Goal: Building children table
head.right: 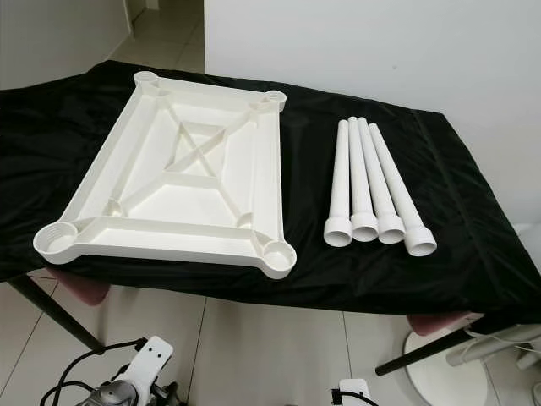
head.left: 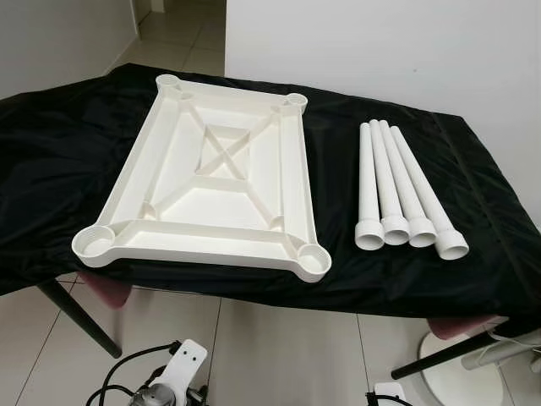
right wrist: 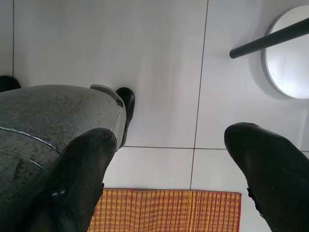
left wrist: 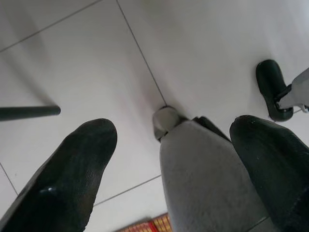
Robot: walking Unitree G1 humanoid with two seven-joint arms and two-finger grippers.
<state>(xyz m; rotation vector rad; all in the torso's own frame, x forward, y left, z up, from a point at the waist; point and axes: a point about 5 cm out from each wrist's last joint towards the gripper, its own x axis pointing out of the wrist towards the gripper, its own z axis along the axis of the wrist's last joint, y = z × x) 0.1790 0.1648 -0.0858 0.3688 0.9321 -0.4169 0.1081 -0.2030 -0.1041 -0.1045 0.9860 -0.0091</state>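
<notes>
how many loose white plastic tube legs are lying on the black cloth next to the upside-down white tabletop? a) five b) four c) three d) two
b: four white plastic tube legs lie side by side on the black cloth, to the robot's right of the upside-down white plastic tabletop, whose four corner sockets are unfilled.

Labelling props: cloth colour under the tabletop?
Black cloth, plain, clearest in the left eye view.

A black-draped table (head.left: pixel 473 211) stands on pale floor tiles (head.left: pixel 279 347) beside white wall (head.left: pixel 380 42).
</notes>
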